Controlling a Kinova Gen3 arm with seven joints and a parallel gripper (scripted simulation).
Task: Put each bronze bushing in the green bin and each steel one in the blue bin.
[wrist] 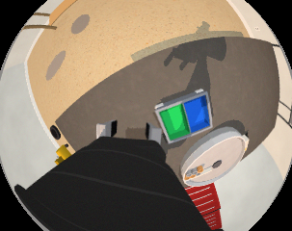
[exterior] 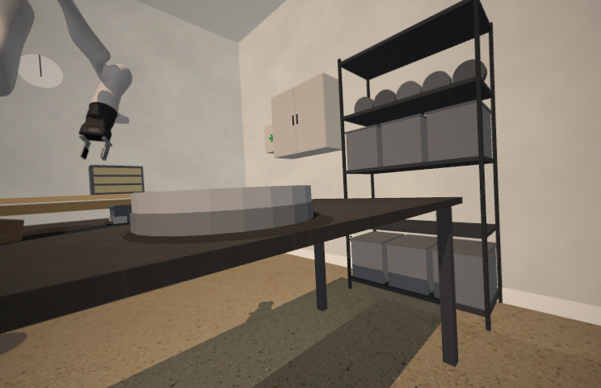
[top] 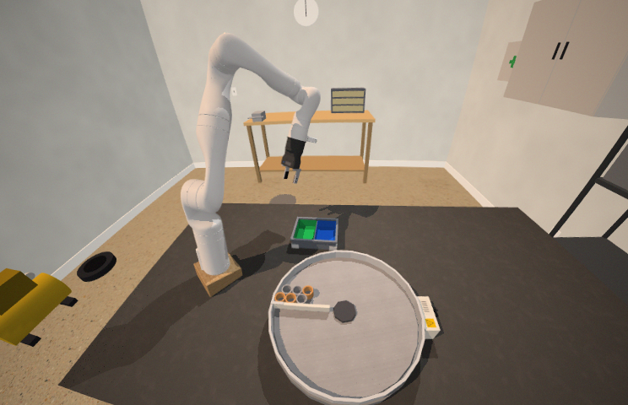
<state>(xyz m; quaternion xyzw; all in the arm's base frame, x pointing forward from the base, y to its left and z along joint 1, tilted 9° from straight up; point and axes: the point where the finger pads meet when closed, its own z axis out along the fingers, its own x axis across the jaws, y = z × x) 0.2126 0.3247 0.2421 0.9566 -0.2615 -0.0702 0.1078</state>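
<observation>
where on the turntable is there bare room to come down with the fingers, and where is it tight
Most of the turntable disc is bare: the whole stretch right of the dark hub and below the white bar. It is crowded only in the wedge between that bar and the left rim, where the bushings sit packed side by side. The open gripper hangs high beyond the bins.

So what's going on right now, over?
Gripper open, empty, high above the bins' far side. Six bushings bunched against the turntable's bar; green bin and blue bin show nothing inside. Nothing blocking the way down.
</observation>
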